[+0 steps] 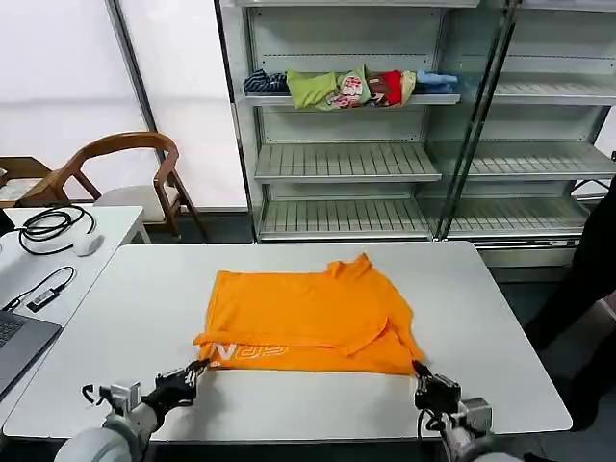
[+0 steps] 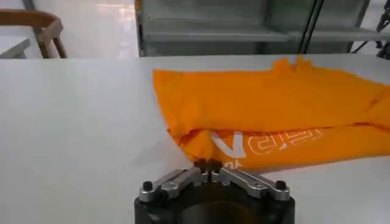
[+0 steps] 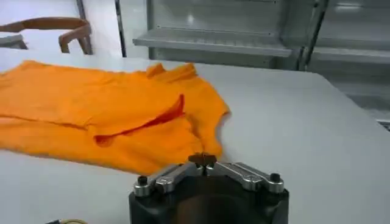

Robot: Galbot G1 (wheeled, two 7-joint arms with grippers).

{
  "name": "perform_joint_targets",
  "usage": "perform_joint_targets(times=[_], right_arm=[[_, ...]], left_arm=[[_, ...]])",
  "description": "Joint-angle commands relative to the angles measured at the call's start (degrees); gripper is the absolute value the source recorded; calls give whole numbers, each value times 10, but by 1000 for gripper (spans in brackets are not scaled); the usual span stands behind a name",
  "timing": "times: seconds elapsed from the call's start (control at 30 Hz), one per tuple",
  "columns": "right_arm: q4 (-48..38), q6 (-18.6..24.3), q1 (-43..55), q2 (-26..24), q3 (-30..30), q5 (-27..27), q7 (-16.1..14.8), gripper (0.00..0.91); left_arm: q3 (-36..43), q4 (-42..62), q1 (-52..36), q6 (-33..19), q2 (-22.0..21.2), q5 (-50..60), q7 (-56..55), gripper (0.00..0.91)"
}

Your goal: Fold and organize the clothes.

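Closest to the camera, the left gripper [image 1: 195, 370] sits at the near left corner of the bright orange short-sleeved cotton T-shirt [image 1: 310, 313], its fingertips drawn together at the cloth edge beside the white lettering [image 2: 262, 143]; whether cloth is pinched between them I cannot tell. At the shirt's near right corner, the right gripper [image 1: 423, 377] has its fingertips likewise closed together, touching the hem. Partly folded, the T-shirt lies flat on the middle of the white bench [image 1: 500, 318]. Beyond the shirt stands a grey metal shelf rack [image 1: 346, 164] bearing a multicoloured heap of garments [image 1: 351, 89].
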Motion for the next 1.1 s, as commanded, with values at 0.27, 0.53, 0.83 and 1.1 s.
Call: perform_joint_targets(times=[0.27, 0.53, 0.83, 1.1], right_arm=[[28, 40, -93, -6, 14, -39, -10, 0], [34, 38, -89, -8, 9, -37, -8, 0], [46, 23, -96, -8, 14, -34, -7, 907], [67, 20, -102, -13, 32, -27, -14, 907]], left_arm=[[-88, -74, 179, -26, -2, 26, 14, 20], [-84, -66, 161, -26, -5, 26, 17, 10], [-84, -84, 158, -12, 3, 45, 19, 907], [-118, -114, 160, -6, 16, 33, 22, 907]])
